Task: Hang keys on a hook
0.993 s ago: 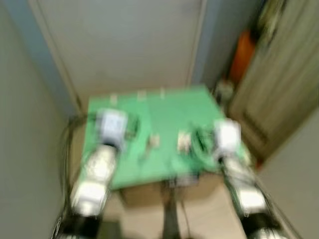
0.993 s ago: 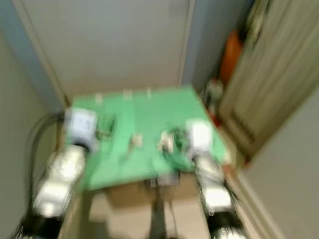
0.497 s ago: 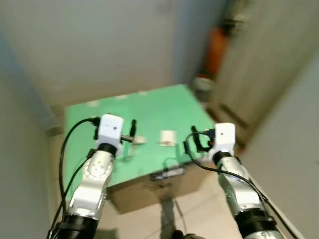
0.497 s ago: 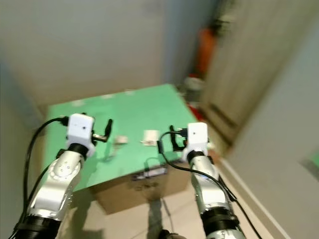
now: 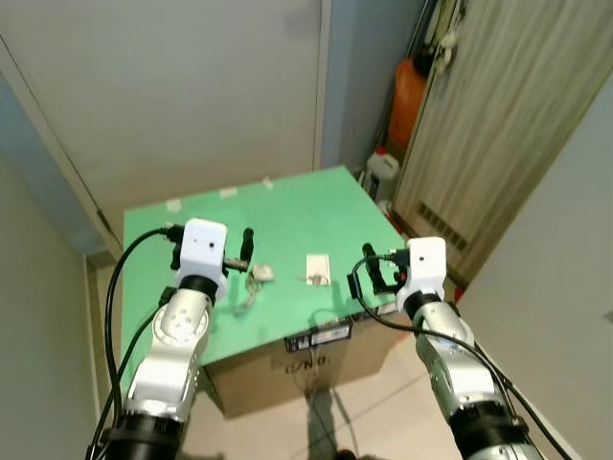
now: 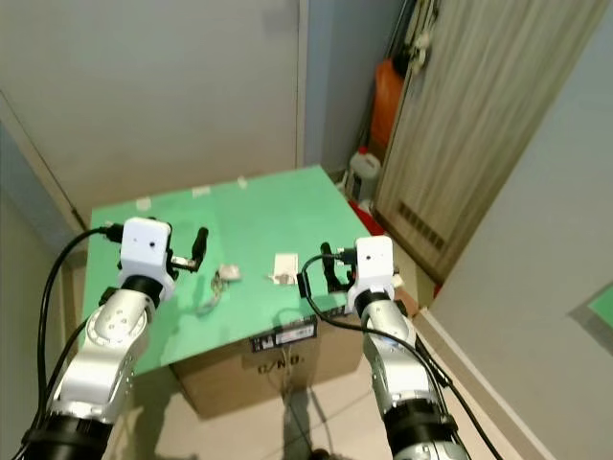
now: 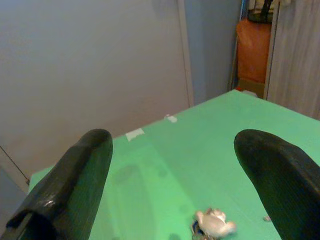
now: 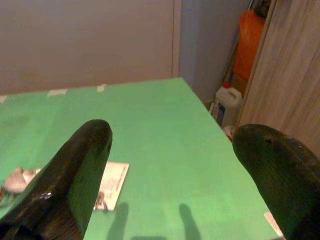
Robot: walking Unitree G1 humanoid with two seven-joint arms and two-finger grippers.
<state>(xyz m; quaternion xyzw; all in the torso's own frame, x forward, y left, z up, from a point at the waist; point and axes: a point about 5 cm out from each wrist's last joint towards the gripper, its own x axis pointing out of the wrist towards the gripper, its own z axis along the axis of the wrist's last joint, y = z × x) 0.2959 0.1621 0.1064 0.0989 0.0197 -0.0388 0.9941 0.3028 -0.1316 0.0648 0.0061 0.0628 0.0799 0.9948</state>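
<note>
A small bunch of keys (image 5: 257,275) with a white charm lies on the green table top (image 5: 287,206), left of middle. A white hook card (image 5: 317,267) lies flat just to its right. My left gripper (image 5: 245,243) hovers above the table just left of the keys, open and holding nothing. In its wrist view the keys (image 7: 214,223) sit low between the spread fingers (image 7: 80,175). My right gripper (image 5: 369,272) is open over the table's near right edge, right of the card. The card (image 8: 112,184) and the keys (image 8: 15,179) also appear in the right wrist view.
The green top rests on a cardboard box (image 5: 306,359). Behind it is a pale wall (image 5: 192,86). An orange container (image 5: 410,96) and a white jug (image 5: 382,172) stand at the back right beside a slatted wooden door (image 5: 498,134). Tiled floor (image 5: 374,422) lies in front.
The head view has swung and gone from blurred to sharp. Both grippers stay open above the table's near side. The keys and the card lie where they were.
</note>
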